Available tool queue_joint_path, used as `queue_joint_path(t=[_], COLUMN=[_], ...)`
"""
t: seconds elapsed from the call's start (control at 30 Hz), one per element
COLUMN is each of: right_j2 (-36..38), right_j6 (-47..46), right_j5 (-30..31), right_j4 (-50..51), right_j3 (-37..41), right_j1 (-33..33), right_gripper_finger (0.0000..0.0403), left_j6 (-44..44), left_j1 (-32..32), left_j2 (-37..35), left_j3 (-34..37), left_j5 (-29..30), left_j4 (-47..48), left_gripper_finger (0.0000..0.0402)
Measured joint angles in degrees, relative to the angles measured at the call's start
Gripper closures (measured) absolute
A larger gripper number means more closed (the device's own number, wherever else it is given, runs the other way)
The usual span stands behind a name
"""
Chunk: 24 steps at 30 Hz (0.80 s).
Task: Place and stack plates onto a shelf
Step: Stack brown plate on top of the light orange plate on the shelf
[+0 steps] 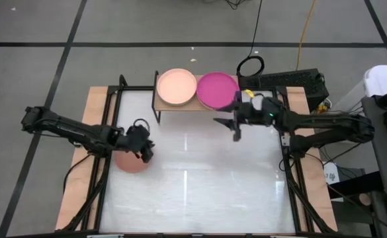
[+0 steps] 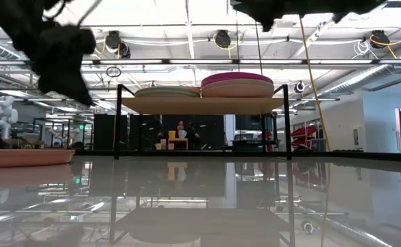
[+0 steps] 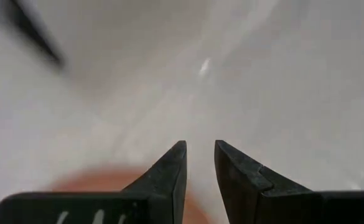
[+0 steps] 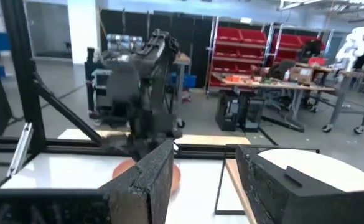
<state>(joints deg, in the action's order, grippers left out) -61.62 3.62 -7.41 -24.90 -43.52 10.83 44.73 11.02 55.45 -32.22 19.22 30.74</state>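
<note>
A terracotta plate lies flat on the white table near its left edge, and shows low in the low view. My left gripper hovers open just above that plate's right rim, clear of it. The shelf stands at the table's far side. It carries a peach stack on the left and a magenta-topped stack on the right. My right gripper hangs open in the air just in front of the shelf's right end, holding nothing.
The wood-topped shelf rests on thin black legs with room beneath it. Black frame rails run along the table's left and right sides. A cable coil and a long black object lie to the right of the shelf, past the table's far edge. The table's middle and near part are bare white.
</note>
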Motion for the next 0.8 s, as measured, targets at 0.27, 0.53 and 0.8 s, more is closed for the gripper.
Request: queue_joint_path(t=[0.27, 0.53, 0.8], right_j2=[8.1, 8.2, 8.2], right_j6=[0.3, 0.7, 0.6], right_j5=[7.0, 7.6, 7.5], right_j4=[-1.5, -1.6, -1.3], right_j3=[6.9, 7.2, 7.2], right_j1=[-5.0, -6.1, -6.1], right_gripper_finger=[0.0247, 0.0247, 0.0247], left_j6=[10.6, 13.5, 14.5], left_j1=[2.6, 3.7, 3.7], left_j2=[14.6, 24.4, 28.2], left_j3=[-6.0, -14.6, -14.0], left_j5=[-9.7, -10.0, -11.8], left_j4=[9.1, 16.7, 16.1], left_gripper_finger=[0.0314, 0.0314, 0.0314])
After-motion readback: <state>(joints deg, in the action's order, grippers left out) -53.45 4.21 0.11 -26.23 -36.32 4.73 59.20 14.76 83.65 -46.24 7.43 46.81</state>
